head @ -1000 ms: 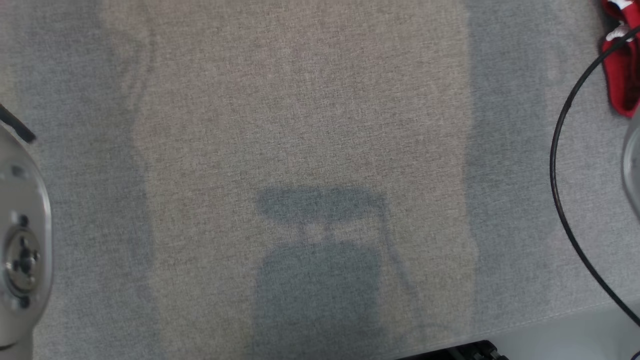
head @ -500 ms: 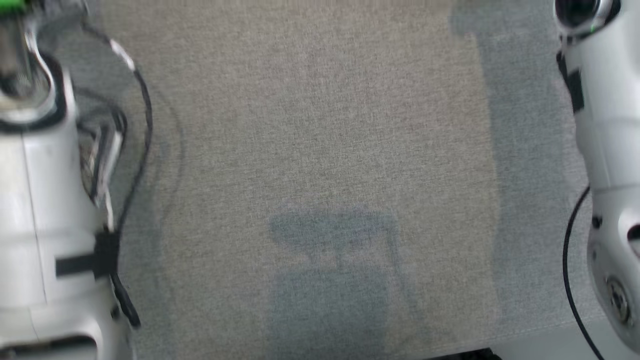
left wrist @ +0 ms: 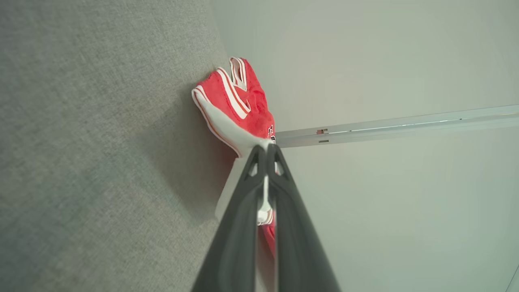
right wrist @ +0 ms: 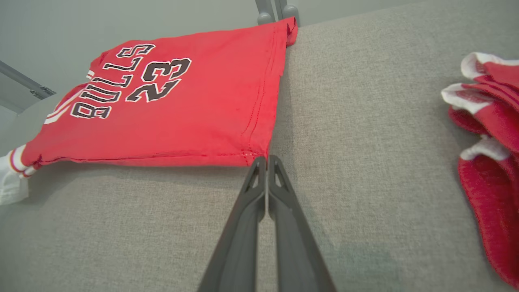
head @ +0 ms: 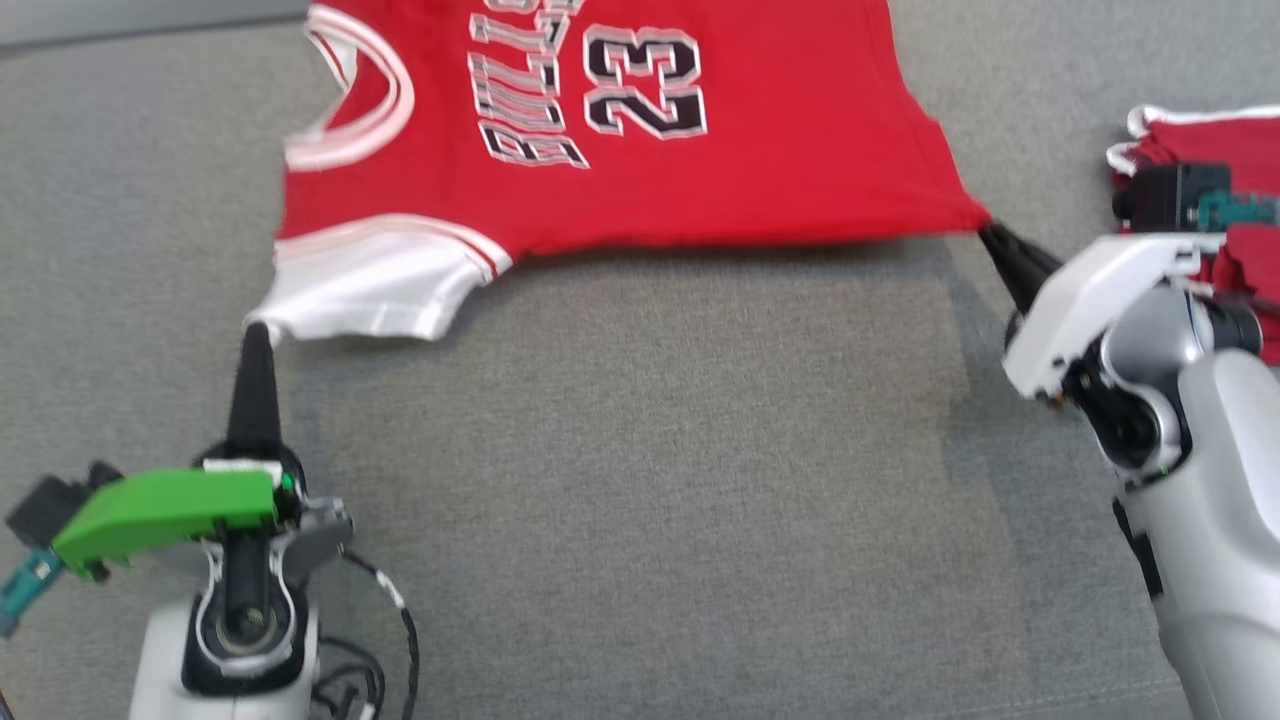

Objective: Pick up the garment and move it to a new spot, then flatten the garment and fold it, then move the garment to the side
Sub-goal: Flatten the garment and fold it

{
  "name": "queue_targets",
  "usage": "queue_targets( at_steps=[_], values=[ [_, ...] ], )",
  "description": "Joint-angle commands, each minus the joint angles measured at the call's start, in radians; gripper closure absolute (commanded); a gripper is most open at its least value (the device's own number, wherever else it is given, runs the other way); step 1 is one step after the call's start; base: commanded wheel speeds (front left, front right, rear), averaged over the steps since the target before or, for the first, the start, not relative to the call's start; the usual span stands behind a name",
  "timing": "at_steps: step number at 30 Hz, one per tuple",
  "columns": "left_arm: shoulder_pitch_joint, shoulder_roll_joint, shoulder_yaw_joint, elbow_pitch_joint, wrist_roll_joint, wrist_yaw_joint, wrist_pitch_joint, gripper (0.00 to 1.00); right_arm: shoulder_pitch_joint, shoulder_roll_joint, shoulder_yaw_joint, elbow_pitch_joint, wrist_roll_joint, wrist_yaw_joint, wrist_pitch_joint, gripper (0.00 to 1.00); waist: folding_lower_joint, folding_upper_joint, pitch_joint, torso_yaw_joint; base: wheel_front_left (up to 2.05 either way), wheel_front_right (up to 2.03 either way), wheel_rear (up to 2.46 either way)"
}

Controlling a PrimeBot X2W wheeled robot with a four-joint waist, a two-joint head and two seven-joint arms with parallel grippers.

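Camera shifted; four fingers [head: 253,390] pinch one jersey [head: 780,150]

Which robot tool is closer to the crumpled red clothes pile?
Right. The right tool pinches the jersey's hem corner beside the pile; the left tool grips its white sleeve, far across.

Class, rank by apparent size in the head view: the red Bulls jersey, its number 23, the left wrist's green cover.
1. Red Bulls jersey.
2. Green cover.
3. Number 23.
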Motion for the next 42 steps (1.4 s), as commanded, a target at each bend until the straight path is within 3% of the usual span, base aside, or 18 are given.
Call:
queue_targets(
  at_steps=[1, 10, 20, 26, 34, 42],
  values=[
    [0.062, 0.0, -0.013, -0.015, -0.019, 0.016, -0.009, 1.0, 0.067, -0.012, -0.014, -0.04, -0.015, 0.0, 0.034, 1.0, 0.0001, 0.0, -0.14, 0.048, 0.0, 0.0, 0.0],
    [0.279, 0.0, -0.101, -0.1, -0.112, 0.069, -0.016, 1.0, 0.279, 0.001, -0.123, -0.176, -0.1, 0.0, 0.116, 1.0, 0.0001, 0.0, -0.236, 0.094, 0.0, 0.0, 0.0],
    [0.464, 0.028, -0.183, -0.177, -0.04, 0.11, -0.011, 1.0, 0.519, 0.097, -0.279, -0.277, -0.197, 0.0, 0.12, 1.0, 0.0001, 0.0, -0.312, 0.16, 0.0, 0.0, 0.0],
    [0.55, 0.055, -0.212, -0.227, 0.024, 0.144, -0.034, 1.0, 0.621, 0.151, -0.328, -0.316, -0.202, 0.0, 0.108, 1.0, 0.0001, 0.0, -0.322, 0.167, 0.0, 0.0, 0.0],
    [0.66, 0.089, -0.239, -0.294, 0.042, 0.181, -0.012, 1.0, 0.75, 0.168, -0.362, -0.383, -0.226, 0.0, 0.148, 1.0, 0.0001, 0.0, -0.322, 0.17, 0.0, 0.0, 0.0],
    [0.63, 0.105, -0.256, -0.344, 0.065, 0.181, 0.003, 1.0, 0.82, 0.169, -0.357, -0.482, -0.129, 0.0, 0.184, 1.0, 0.0001, 0.0, -0.33, 0.159, 0.0, 0.0, 0.0]
  ],
)
